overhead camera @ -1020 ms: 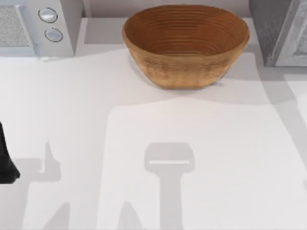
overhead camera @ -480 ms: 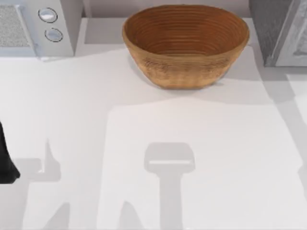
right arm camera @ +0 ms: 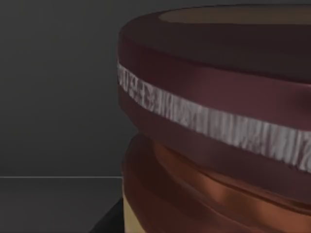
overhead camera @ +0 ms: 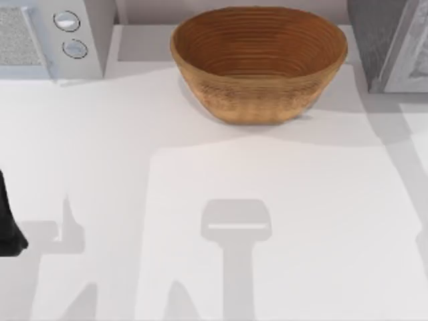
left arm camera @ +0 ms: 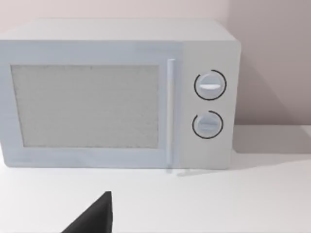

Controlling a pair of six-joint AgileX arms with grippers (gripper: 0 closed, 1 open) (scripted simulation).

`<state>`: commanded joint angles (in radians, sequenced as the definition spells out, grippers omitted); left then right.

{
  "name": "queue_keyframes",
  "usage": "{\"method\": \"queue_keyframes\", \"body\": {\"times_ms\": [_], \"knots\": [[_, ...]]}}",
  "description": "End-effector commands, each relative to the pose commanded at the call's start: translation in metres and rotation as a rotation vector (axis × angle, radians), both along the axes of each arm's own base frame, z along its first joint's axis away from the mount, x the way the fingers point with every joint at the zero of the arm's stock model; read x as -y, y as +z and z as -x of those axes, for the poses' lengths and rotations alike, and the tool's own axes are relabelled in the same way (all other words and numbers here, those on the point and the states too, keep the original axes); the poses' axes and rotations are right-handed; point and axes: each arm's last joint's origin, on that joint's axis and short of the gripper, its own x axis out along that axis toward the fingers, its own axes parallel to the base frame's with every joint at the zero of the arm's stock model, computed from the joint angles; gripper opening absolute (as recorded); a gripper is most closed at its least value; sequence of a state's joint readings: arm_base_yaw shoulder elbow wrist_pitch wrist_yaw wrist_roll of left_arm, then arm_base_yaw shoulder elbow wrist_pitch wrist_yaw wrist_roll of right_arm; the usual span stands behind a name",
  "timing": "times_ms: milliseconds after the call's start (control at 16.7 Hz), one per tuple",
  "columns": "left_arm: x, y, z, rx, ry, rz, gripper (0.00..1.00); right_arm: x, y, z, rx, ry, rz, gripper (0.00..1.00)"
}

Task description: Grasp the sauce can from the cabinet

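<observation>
Sauce can stands upright, v. close in front of right wrist cam, inside dark cabinet; right arm nearer. Jaws' state: can't tell.

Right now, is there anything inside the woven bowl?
No, the top view looks straight into the woven bowl and shows just its bare ribbed inside.

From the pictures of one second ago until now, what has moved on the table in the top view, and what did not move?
Almost nothing visibly changed. Only a faint shadow at the right edge of the table shifted slightly. The woven bowl stayed at the back middle, the microwave at the back left, and the dark part of the left arm at the left edge. Nothing is seen being grasped or released.
</observation>
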<state>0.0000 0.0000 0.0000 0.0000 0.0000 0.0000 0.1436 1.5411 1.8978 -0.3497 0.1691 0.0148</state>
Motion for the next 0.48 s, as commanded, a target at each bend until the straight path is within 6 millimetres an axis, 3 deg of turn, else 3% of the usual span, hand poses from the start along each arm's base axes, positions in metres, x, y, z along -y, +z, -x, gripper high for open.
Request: {"method": "queue_keyframes", "body": {"times_ms": [240,480], "knots": [[0.0,0.0,0.0,0.0,0.0,0.0,1.0,0.0,0.0,0.0,0.0,0.0,0.0,0.02],[0.0,0.0,0.0,0.0,0.0,0.0,1.0,0.0,0.0,0.0,0.0,0.0,0.0,0.0]]}}
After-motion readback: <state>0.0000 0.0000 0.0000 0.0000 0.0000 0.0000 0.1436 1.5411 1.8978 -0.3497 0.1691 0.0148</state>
